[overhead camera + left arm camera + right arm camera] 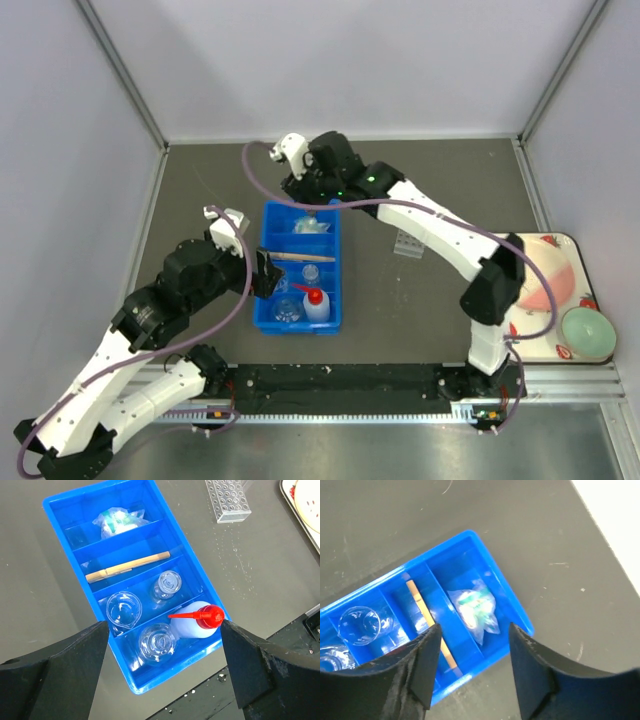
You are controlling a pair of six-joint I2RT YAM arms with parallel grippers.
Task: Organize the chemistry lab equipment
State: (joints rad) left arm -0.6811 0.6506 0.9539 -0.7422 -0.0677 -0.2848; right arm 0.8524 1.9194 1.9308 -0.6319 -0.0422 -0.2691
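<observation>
The blue divided bin (335,285) holds the lab items. In the left wrist view its near compartment has a clear flask (157,644) and the white squeeze bottle with red nozzle (197,622). Behind them stand a beaker (123,609) and a small flask (167,584), then the wooden clamp (127,567), then a clear plastic bag (117,521) at the far end. The clear tube rack (228,500) lies on the table outside the bin. My left gripper (162,680) is open and empty above the bin's near end. My right gripper (472,665) is open and empty above the bag (475,610).
The strawberry-patterned tray (540,345) with a pale green bowl (585,333) sits at the right edge of the table. The tube rack (410,243) lies right of the bin, under the right arm. White walls enclose the dark table.
</observation>
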